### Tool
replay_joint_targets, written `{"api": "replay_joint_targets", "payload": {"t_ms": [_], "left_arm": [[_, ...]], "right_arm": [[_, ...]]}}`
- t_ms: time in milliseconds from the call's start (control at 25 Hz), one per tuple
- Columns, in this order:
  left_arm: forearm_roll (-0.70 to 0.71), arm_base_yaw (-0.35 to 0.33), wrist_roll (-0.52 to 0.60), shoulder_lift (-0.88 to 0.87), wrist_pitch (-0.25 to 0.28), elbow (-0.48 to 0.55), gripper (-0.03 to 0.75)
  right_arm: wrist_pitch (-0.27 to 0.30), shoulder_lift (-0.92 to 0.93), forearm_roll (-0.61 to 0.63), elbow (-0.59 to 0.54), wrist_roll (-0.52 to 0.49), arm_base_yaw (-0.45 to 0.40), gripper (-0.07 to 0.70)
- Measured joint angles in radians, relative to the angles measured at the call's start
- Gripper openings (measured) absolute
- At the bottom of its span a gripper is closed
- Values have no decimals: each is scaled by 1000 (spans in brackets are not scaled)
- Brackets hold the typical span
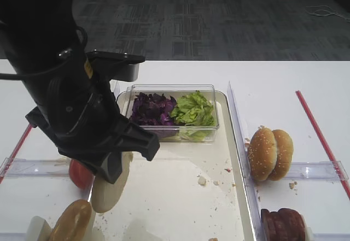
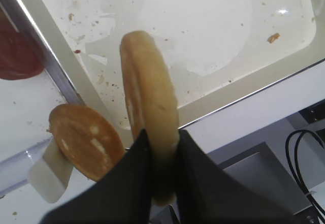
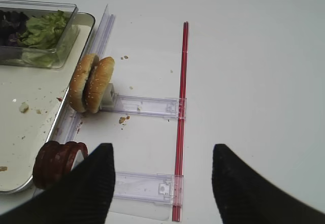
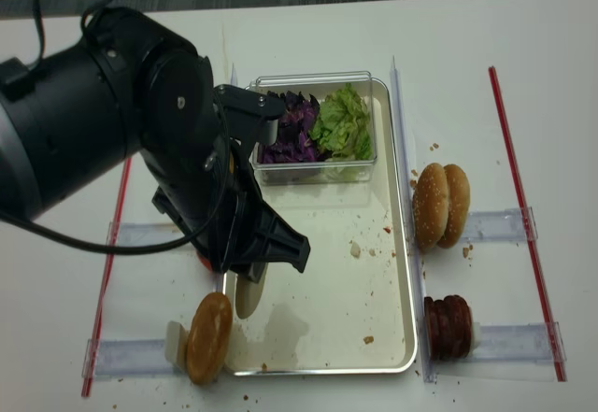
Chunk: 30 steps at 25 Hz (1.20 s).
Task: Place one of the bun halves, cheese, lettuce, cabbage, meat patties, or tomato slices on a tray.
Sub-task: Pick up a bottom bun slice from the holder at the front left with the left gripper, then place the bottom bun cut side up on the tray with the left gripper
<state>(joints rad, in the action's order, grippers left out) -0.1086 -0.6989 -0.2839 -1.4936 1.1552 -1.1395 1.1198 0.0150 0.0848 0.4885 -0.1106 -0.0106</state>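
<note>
Bun half on edge, clamped in left end effector above tray, second bun half beside.

You will find nothing to read anywhere in these views. The only candidate is a small yellow sticker on the black left arm, just left of the clear plastic box, and whatever is printed on it is too small and blurred to make out. The box itself, the tray and the clear plastic holders beside the tray carry no print, brand or number that shows.
</note>
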Motion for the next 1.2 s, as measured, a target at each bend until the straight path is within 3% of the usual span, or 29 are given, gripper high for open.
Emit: {"api": "replay_joint_targets", "payload": {"t_ms": [280,440,640,800,840,1000,1200], "left_arm": [[-22,0,56,0,-6,0,101],[-102,16,175,0,-33,0,101],[-339,126,393,-34,-31,0,101],[-557,241,625,-116,37,0,100],[-557,241,625,-116,37,0,100],[-709,300,803,-200,41,0,100],[-746,331,872,-298,39,0,99]], "right_arm": [[0,0,0,0,0,0,464],[0,0,0,0,0,0,464],[0,0,0,0,0,0,464],[0,0,0,0,0,0,464],[0,0,0,0,0,0,464],[0,0,0,0,0,0,464],[0,0,0,0,0,0,464]]}}
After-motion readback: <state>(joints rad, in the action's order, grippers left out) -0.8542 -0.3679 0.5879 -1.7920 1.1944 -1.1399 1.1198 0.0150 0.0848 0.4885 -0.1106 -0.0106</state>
